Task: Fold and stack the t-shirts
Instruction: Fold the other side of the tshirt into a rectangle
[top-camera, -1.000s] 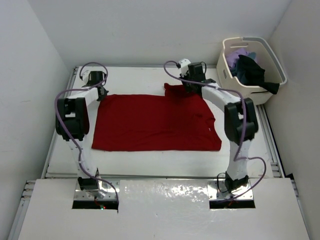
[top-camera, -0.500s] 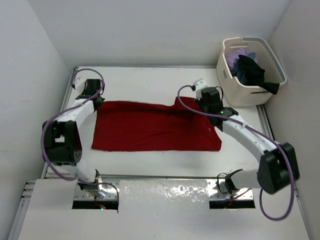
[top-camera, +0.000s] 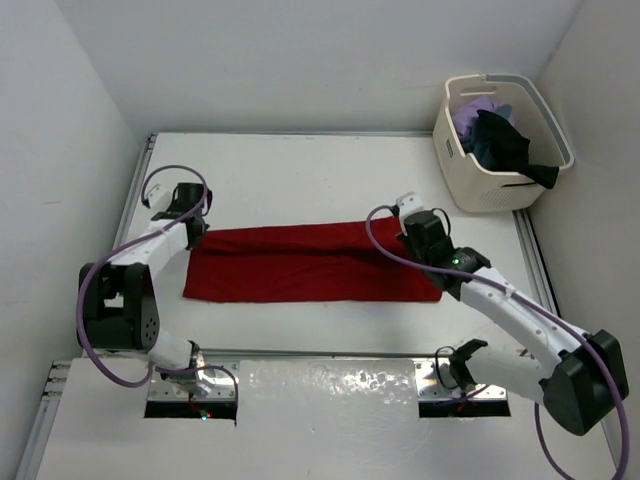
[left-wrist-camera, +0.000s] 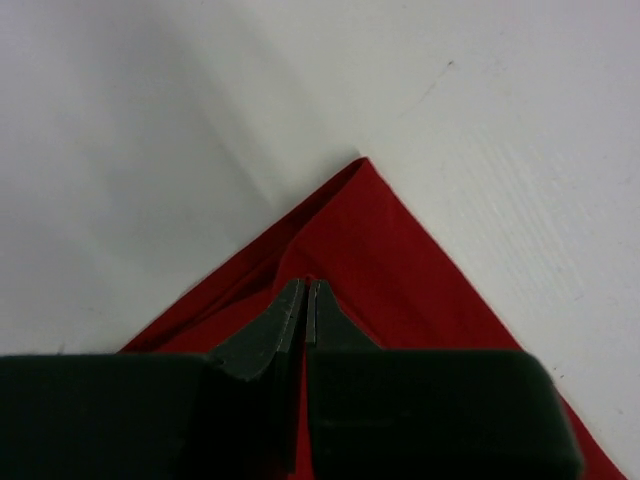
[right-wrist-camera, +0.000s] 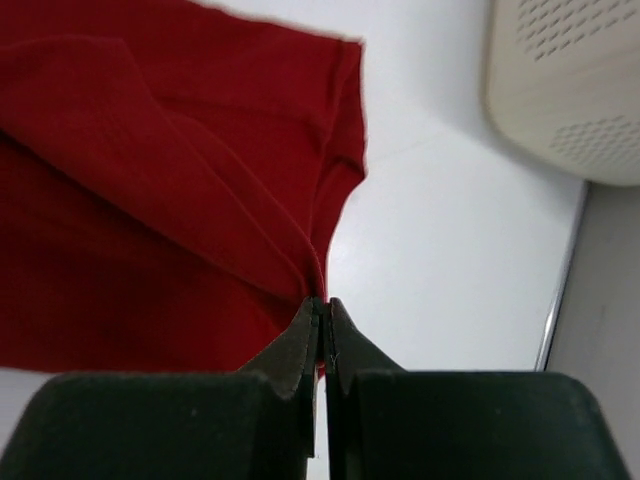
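The red t-shirt (top-camera: 310, 265) lies across the middle of the table as a long, narrow folded band. My left gripper (top-camera: 193, 224) is shut on its far left corner. In the left wrist view the fingertips (left-wrist-camera: 305, 287) pinch the red cloth (left-wrist-camera: 400, 260). My right gripper (top-camera: 415, 240) is shut on the shirt's far right edge. The right wrist view shows its tips (right-wrist-camera: 322, 304) closed on a fold of the red cloth (right-wrist-camera: 120, 200). A lavender t-shirt (top-camera: 472, 110) and a black t-shirt (top-camera: 505, 140) sit bunched in the basket.
The cream perforated laundry basket (top-camera: 455, 150) stands at the table's far right corner; its wall (right-wrist-camera: 570, 90) shows in the right wrist view. White walls close in the table on the left, the back and the right. Metal rails run along the table's edges.
Both grippers have drawn the shirt's far edge toward the near side. The wide spread shirt has become a narrow band, and both arms have swung outward and lower.
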